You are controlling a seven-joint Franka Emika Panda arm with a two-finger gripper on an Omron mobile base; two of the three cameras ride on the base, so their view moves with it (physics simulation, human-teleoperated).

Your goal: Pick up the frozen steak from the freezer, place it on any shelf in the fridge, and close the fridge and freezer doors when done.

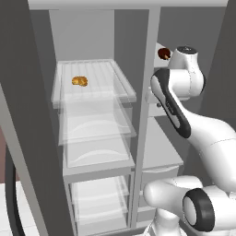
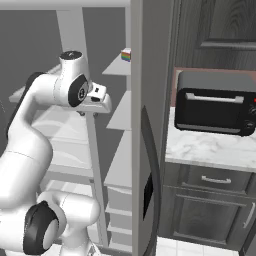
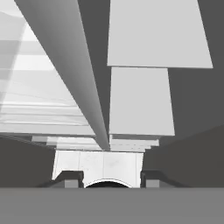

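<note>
The frozen steak (image 1: 163, 54), a dark reddish-brown lump, lies high in the freezer (image 1: 159, 152), just left of my wrist. My gripper (image 3: 111, 178) points down along the divider between the fridge (image 1: 92, 115) and the freezer. Its fingertips (image 3: 72, 177) stand apart with nothing between them. The steak is above and behind the hand, not in its grasp. A translucent ribbed shelf (image 1: 115, 78) at the top of the fridge carries a golden-orange lump (image 1: 79, 81). Both doors stand open: the fridge door (image 1: 27, 138) at left, the freezer door (image 2: 145, 100) with its dark handle (image 2: 154, 165).
Lower clear shelves and bins (image 1: 97, 152) fill the fridge below. A small multicoloured item (image 2: 126, 55) sits on an upper freezer shelf. To the right of the freezer door, a black toaster oven (image 2: 215, 107) stands on a marble counter (image 2: 210, 150) over dark cabinets.
</note>
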